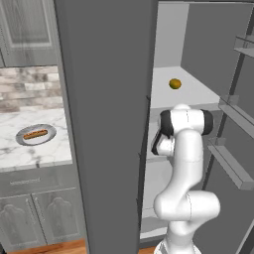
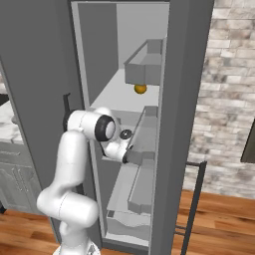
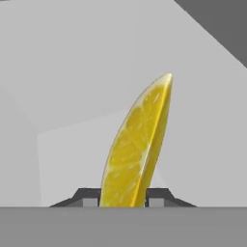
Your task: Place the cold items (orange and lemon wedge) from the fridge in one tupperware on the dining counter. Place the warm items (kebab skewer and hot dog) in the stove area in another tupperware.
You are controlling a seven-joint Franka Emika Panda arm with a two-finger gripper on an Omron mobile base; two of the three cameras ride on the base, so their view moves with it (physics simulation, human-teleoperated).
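— Inside the open fridge [image 1: 104, 124], reaching forward at middle-shelf height with the white arm [image 1: 186, 163]. Rising from the base, bending sharply at the elbow, then pushing the wrist in over a pale shelf [image 1: 163, 178].

— And the gripper [image 3: 123, 198]?

— Pressed in on the lemon wedge [image 3: 135, 149]. Seen from the hand: two dark fingertips [image 3: 89, 198], one tight against each side of the wedge's lower end.

— Standing how?

— Upright on its narrow end, leaning a little to the right in that view, cut face showing, pale shelf floor and walls behind.

— Counting the fruit, then?

— One lemon wedge, pinched. One orange [image 1: 174, 84], alone on the shelf above the hand, well apart from it, around the middle of the shelf.

— Same from the right?

— Yes: one orange [image 2: 140, 89] on that upper shelf, just under a grey bin, with the arm [image 2: 69, 159] folded in below it.

— Anything outside?

— One hot dog [image 1: 35, 134], lying on one round grey plate [image 1: 22, 139], on the marble counter [image 1: 30, 154] left of the fridge.

— Door fittings?

— Three door shelves [image 1: 230, 168], stepped down the right side.
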